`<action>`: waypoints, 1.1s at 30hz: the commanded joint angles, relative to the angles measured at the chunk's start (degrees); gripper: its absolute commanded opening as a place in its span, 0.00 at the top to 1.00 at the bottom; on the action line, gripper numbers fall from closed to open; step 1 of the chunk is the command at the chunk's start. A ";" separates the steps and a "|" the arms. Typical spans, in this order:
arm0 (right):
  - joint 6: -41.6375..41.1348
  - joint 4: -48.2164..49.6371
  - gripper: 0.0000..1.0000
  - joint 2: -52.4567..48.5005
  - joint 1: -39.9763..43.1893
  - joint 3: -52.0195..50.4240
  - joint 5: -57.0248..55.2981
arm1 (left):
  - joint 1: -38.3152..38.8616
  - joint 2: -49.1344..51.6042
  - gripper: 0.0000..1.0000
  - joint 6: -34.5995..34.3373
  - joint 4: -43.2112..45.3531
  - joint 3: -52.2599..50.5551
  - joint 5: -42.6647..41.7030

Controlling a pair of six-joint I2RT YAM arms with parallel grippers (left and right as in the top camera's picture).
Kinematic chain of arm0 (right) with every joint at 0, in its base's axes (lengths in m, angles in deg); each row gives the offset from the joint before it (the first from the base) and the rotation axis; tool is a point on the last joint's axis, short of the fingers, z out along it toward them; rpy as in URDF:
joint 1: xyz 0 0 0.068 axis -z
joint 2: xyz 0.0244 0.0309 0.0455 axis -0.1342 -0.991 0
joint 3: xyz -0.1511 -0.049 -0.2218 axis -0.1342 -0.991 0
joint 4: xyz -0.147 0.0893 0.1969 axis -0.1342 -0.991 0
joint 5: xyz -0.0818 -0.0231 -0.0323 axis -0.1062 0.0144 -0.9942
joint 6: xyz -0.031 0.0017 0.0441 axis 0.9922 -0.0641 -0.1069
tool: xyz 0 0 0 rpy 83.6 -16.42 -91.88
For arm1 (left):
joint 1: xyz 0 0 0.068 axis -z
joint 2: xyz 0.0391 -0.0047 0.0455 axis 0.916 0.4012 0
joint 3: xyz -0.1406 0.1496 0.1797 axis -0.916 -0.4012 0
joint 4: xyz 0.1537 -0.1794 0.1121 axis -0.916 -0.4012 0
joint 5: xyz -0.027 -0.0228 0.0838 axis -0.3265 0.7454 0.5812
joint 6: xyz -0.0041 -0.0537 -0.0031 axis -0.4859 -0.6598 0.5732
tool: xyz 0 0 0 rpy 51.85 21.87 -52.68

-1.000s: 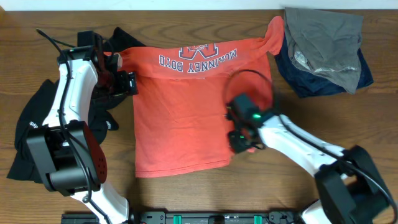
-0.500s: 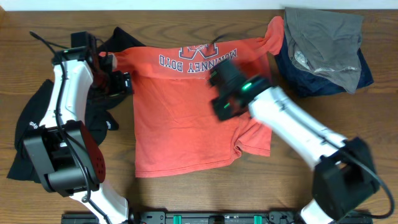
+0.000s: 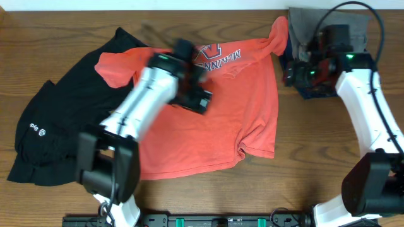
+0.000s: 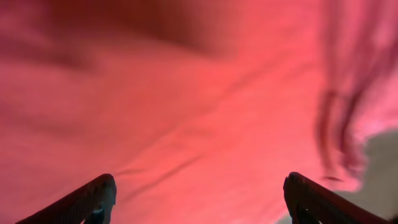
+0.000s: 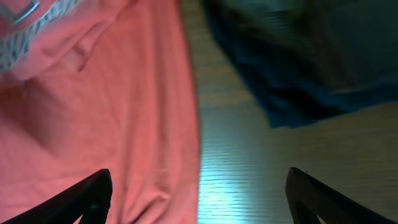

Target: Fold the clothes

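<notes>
The left gripper [image 3: 199, 99] is hovering over the middle of the shirt [image 3: 237, 107], just below its lettering. Its fingers [image 4: 99, 194] are standing wide apart with nothing between them, only red cloth below. The right gripper [image 3: 292, 72] is hanging off the shirt's right edge, over the bench [image 3: 315, 164] beside the pile in the far right corner. It too is spread wide and is holding nothing.

The shirt is lying on the bench, its top end folded over toward the robot, its left sleeve resting on the black top [image 3: 66, 120]. There are two grippers and, as far as the blur allows, four garments: one shirt, one black top, one grey garment [image 3: 304, 28] and one navy garment [image 5: 298, 93] under it.

A second ago the left gripper was at the shirt's left sleeve and the right one was shut at the right hem, pulled inward. Since then that hem has been laid out to the right, the right gripper has let go, and both arms have swung to new places.
</notes>
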 commanded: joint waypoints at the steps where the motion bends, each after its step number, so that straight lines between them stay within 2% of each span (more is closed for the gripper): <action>1: 1.25 0.24 0.13 1.07 2.60 0.85 1.01 | 6.84 0.00 0.11 -0.28 1.38 -0.22 1.86; 2: 1.25 0.37 0.13 1.07 3.21 0.85 1.01 | 8.85 0.07 0.05 -0.31 2.21 -0.22 2.21; 6: 1.22 1.20 0.13 1.07 4.61 0.85 1.01 | 16.15 0.87 0.00 -0.22 6.05 -0.22 2.19; 15: 1.22 2.73 0.13 1.07 5.88 0.85 0.96 | 28.55 7.85 0.02 3.04 15.54 -0.22 2.27; 22: 1.22 3.17 0.13 1.07 6.03 0.85 0.74 | 30.51 13.55 0.02 3.74 16.96 -0.22 2.16; 28: 1.22 3.87 0.14 1.07 6.08 0.85 0.72 | 32.41 14.05 0.02 5.92 18.16 -0.22 2.21; 33: 1.22 3.82 0.14 1.07 6.19 0.85 0.72 | 34.16 15.63 0.02 8.68 19.89 -0.22 5.62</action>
